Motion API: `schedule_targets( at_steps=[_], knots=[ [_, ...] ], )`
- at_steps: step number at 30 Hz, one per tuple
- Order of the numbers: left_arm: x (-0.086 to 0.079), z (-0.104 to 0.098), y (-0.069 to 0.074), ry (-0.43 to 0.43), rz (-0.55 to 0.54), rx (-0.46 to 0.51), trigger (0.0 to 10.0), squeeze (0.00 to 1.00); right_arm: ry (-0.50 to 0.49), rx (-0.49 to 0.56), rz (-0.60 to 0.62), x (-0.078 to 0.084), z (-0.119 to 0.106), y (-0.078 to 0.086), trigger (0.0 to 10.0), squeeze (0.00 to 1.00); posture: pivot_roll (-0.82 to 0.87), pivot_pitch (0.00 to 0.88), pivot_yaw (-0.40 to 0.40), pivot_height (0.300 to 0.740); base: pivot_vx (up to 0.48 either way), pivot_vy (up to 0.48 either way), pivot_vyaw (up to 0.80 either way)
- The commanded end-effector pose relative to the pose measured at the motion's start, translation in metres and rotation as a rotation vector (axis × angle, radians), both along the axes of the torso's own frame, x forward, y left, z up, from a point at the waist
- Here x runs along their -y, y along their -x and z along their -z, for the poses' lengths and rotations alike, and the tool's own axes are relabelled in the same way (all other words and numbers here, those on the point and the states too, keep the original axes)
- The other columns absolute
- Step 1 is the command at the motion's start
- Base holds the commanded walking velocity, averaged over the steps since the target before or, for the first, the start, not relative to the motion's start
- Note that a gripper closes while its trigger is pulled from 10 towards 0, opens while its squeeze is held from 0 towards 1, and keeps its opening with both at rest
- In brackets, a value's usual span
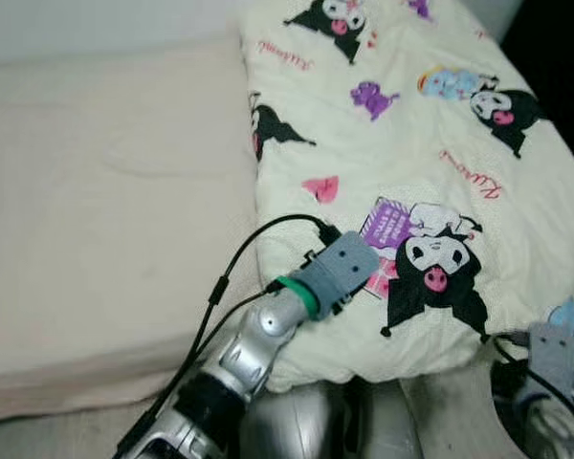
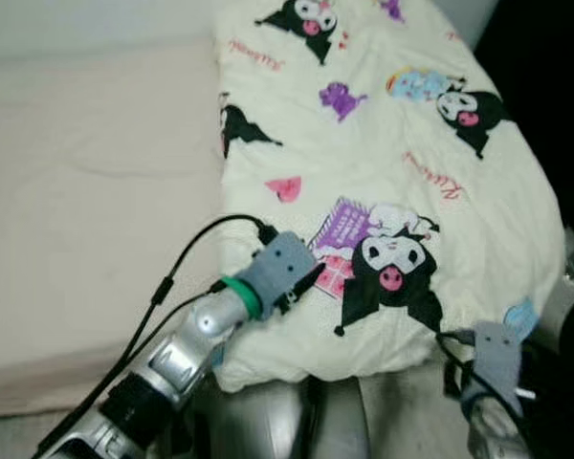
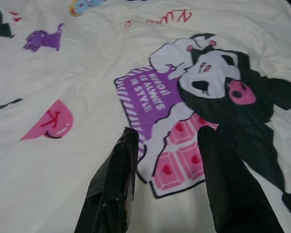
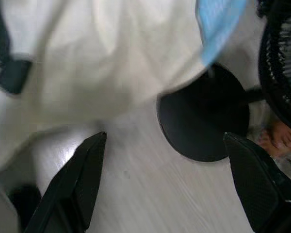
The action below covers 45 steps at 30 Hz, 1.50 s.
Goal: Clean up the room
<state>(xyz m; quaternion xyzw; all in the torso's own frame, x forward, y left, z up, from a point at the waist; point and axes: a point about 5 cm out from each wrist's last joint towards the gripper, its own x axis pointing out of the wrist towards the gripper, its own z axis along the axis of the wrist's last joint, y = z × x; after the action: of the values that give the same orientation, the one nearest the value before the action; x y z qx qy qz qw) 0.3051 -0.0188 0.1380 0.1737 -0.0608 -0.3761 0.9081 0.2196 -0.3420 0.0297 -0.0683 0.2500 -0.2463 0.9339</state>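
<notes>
A cream-coloured quilt printed with black-and-white cartoon characters, pink hearts and purple shapes lies spread over the right half of a bed, running from the far side down to the near edge, where its hem hangs over. To its left, the bare beige mattress stretches away, smooth apart from a few faint creases.

The robot's silver left arm reaches up from the near side, with a green ring at its wrist and a black cable looping beside it. The left gripper is over the near part of the quilt, just above a print of a black-eared character with a pink nose beside a purple-and-pink panel. Its two black fingers stand moderately apart, with only the printed fabric between them, holding nothing. Whether the tips touch the cloth cannot be told.

The right gripper hangs low at the near right, below the quilt's overhanging hem and off the bed. Its two black fingers are spread wide and hold nothing. Between them lies pale wood-grain floor. Just beyond them sits a round black base, and beside it, the black wire grille of a fan. A person's bare toes rest on the floor next to that base. The wrist picture is somewhat blurred.
</notes>
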Motion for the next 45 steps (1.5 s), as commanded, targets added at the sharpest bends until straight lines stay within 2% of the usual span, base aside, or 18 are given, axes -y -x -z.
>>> schedule_targets(
  at_steps=[1,3,4,8,10,11,13,14,18,20,23,25,28,34,38,40,42,45],
  knots=[
    [-0.001,0.009,0.003,-0.011,0.006,-0.031,10.0,0.0,-0.021,0.041,-0.021,-0.001,0.001,0.001,10.0,0.0,-0.07,0.194,0.134,0.605,0.0,0.0,0.0],
    [-0.01,0.008,0.002,0.013,0.016,-0.037,10.0,0.0,-0.011,0.195,-0.216,-0.012,-0.021,-0.021,10.0,0.0,-0.05,0.199,0.133,0.605,0.0,0.0,0.0],
    [-0.01,0.008,0.002,0.013,0.016,-0.037,10.0,0.0,-0.011,0.195,-0.216,-0.012,-0.021,-0.021,10.0,0.0,-0.05,0.199,0.133,0.605,0.0,0.0,0.0],
    [-0.032,0.004,-0.003,0.026,0.003,-0.033,10.0,0.0,0.043,0.339,-0.361,-0.034,-0.056,-0.053,10.0,0.0,-0.03,0.205,0.13,0.605,0.0,0.0,0.0],
    [-0.032,0.004,-0.003,0.026,0.003,-0.033,10.0,0.0,0.043,0.339,-0.361,-0.034,-0.056,-0.053,10.0,0.0,-0.03,0.205,0.13,0.605,0.0,0.0,0.0],
    [-0.05,0.001,-0.007,0.027,-0.019,-0.028,10.0,0.0,0.04,0.396,-0.396,-0.05,-0.067,-0.073,10.0,0.0,-0.01,0.216,0.148,0.605,0.0,0.0,0.0],
    [-0.056,-0.001,-0.007,0.027,-0.025,-0.026,10.0,0.0,0.034,0.391,-0.402,-0.056,-0.065,-0.081,10.0,0.0,0.0,0.222,0.157,0.605,0.0,0.0,0.0],
    [-0.066,-0.003,-0.005,0.032,-0.027,-0.026,10.0,0.0,-0.016,0.306,-0.366,-0.059,-0.049,-0.089,10.0,0.0,0.01,0.228,0.162,0.605,0.0,0.0,0.0],
    [-0.069,-0.005,-0.004,0.035,-0.026,-0.028,10.0,0.0,-0.039,0.265,-0.339,-0.059,-0.042,-0.089,10.0,0.0,0.01,0.228,0.162,0.605,0.0,0.0,0.0],
    [-0.08,-0.01,-0.002,0.048,-0.037,-0.027,10.0,0.0,-0.095,0.153,-0.252,-0.048,-0.024,-0.081,10.0,0.0,0.04,0.239,0.16,0.605,0.0,0.0,0.0],
    [-0.086,-0.013,-0.002,0.059,-0.048,-0.029,10.0,0.0,-0.103,0.104,-0.21,-0.04,-0.016,-0.074,10.0,0.0,0.04,0.241,0.159,0.605,0.0,0.0,0.0],
    [-0.093,-0.016,-0.002,0.069,-0.066,-0.03,10.0,0.0,-0.103,0.061,-0.143,-0.028,-0.01,-0.064,10.0,0.0,0.03,0.243,0.155,0.605,0.0,0.0,0.0],
    [-0.103,-0.02,-0.002,0.078,-0.083,-0.028,10.0,0.0,-0.058,-0.044,0.019,0.003,0.004,-0.031,10.0,0.0,0.02,0.241,0.146,0.605,0.0,0.0,0.0],
    [-0.101,-0.023,-0.003,0.084,-0.08,-0.027,10.0,0.0,-0.003,-0.119,0.092,0.015,0.014,-0.01,10.0,0.0,0.01,0.235,0.145,0.605,0.0,0.0,0.0],
    [-0.089,-0.025,0.0,0.097,-0.047,-0.025,10.0,0.0,-0.092,0.155,-0.087,-0.002,-0.006,-0.035,10.0,0.0,-0.01,0.223,0.148,0.605,0.0,0.0,0.0],
    [-0.087,-0.025,0.001,0.096,-0.037,-0.021,10.0,0.0,-0.126,0.227,-0.137,-0.008,-0.013,-0.042,10.0,0.0,-0.01,0.223,0.148,0.605,0.0,0.0,0.0],
    [-0.073,-0.028,0.005,0.082,0.012,0.022,10.0,0.0,-0.222,0.403,-0.364,-0.035,-0.037,-0.063,10.0,0.0,-0.02,0.217,0.138,0.605,0.0,0.0,0.0],
    [-0.061,-0.03,0.007,0.075,0.048,0.048,10.0,0.0,-0.246,0.473,-0.482,-0.05,-0.052,-0.068,10.0,0.0,-0.02,0.216,0.133,0.605,0.0,0.0,0.0]
  ],
)
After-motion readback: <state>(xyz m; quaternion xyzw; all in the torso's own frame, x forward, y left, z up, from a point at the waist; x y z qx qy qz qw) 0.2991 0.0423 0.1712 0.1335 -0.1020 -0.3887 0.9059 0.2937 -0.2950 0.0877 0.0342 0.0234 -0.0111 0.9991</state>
